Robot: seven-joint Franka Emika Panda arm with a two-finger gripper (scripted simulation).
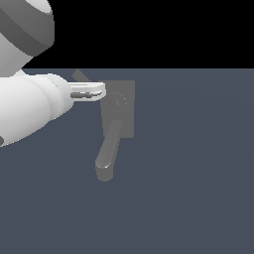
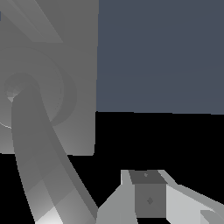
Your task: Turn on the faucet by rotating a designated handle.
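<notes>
From the exterior view, nearest the camera is the robot's bulky white arm (image 1: 25, 106), filling that view's left side. Its hand (image 1: 100, 91) reaches toward the exterior view's right, the pale fingers (image 1: 89, 88) lying close together and roughly level, their tips at the upper left corner of the faucet's plate; whether the hand is clenched or released I cannot tell (the fingers overlap too much there, and the wrist view shows only one finger (image 2: 148, 199) at the frame's edge).

Next comes the faucet (image 1: 118, 111), a matte grey fixture on the blue-grey table (image 1: 198, 188). Its thick rounded spout (image 1: 108, 149) runs from the round hub (image 1: 119, 101) toward the camera, ending in a blunt tip. Behind it lies the flat rectangular back plate (image 1: 126, 124).

Farthest back, the handle (image 1: 79, 76) shows as a thin grey bar slanting away from the plate toward the exterior view's upper left, just above the fingers and partly hidden by them; contact between them cannot be made out.

In the wrist view the plate (image 2: 83, 65) and curving handle (image 2: 39, 166) loom close.
</notes>
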